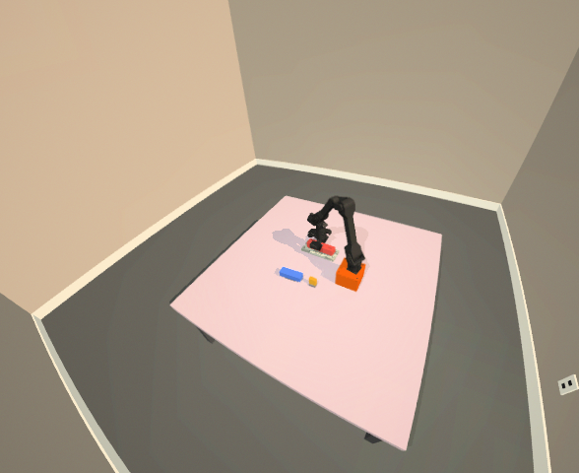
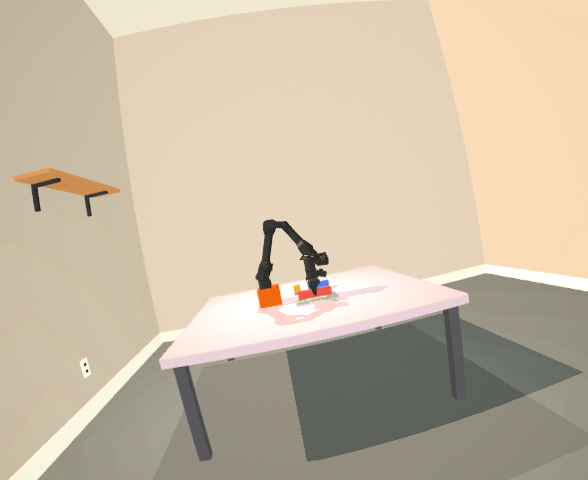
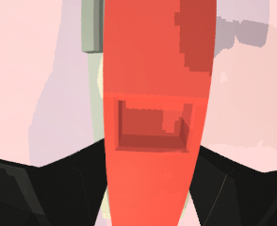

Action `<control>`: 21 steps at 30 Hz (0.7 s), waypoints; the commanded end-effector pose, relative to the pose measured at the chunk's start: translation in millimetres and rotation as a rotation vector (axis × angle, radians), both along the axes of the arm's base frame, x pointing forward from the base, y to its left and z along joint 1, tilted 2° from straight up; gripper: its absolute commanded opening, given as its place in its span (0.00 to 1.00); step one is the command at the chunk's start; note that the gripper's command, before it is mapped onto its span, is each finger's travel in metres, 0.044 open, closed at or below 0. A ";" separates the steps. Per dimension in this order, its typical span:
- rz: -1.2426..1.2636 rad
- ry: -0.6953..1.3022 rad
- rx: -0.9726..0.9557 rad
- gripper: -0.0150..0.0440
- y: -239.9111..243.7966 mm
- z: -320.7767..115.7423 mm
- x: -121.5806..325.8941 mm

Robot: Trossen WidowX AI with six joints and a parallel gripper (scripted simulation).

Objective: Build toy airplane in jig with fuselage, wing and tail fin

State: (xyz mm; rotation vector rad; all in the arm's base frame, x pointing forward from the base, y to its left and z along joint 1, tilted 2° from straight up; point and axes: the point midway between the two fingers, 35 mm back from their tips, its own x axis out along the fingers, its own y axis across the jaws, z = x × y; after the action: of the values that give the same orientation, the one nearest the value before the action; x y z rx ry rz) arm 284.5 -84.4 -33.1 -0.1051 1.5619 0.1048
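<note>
Gripper [image 1: 315, 245] [image 2: 314, 292] [image 3: 148, 142] is pinching the red fuselage [image 1: 327, 248] [image 2: 307, 293] [image 3: 153, 169], w/ one finger on each side; arm bends down over it from the orange base [image 1: 349, 279] [image 2: 269, 297]. Fuselage is lengthwise over the pale green jig [image 1: 308, 250] [image 2: 300, 302] [image 3: 92, 28], roughly level; can't tell if it's fully down in the cradle. Wrist view shows a rect. socket in its top, open, w/ nothing in it. In the top view, blue block [image 1: 290, 274] [image 2: 325, 283], prob. the wing, lies on the pink table [image 1: 330, 325] [image 2: 315, 330] to the near left of the jig, well apart from it. Small yellow block [image 1: 312, 281] [image 2: 297, 288], prob. the fin, is near the blue one's right end, btwn it & the base. Neither's on the fuselage.
</note>
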 end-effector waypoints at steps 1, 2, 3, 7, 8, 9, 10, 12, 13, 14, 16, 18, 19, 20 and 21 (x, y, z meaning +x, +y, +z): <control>0.000 -0.001 0.000 0.33 -0.1 0.4 0.4; 0.000 -0.001 0.000 0.29 -0.1 0.4 0.4; 0.000 -0.001 0.000 0.33 -0.1 0.4 0.4; 0.000 -0.001 0.000 0.51 -0.1 0.4 0.4; 0.000 -0.001 0.000 0.55 -0.1 0.4 0.4; 0.000 -0.001 0.000 0.60 -0.1 0.4 0.4; 0.000 -0.001 0.000 0.64 -0.1 0.4 0.4; 0.000 -0.001 0.000 0.73 -0.1 0.4 0.4; 0.000 -0.001 0.000 0.77 -0.1 0.4 0.4; 0.000 -0.001 0.000 0.82 -0.1 0.4 0.4; 0.000 -0.001 0.000 0.91 -0.1 0.4 0.4; 0.000 -0.001 0.000 1.00 -0.1 0.4 0.4; 0.000 -0.001 0.000 1.00 -0.1 0.4 0.4; 0.000 -0.001 0.000 1.00 -0.1 0.4 0.4; 0.000 -0.001 0.000 1.00 -0.1 0.4 0.4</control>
State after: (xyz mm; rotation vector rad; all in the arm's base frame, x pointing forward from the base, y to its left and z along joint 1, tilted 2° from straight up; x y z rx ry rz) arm 284.9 -84.4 -32.7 -0.1052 1.5604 0.1046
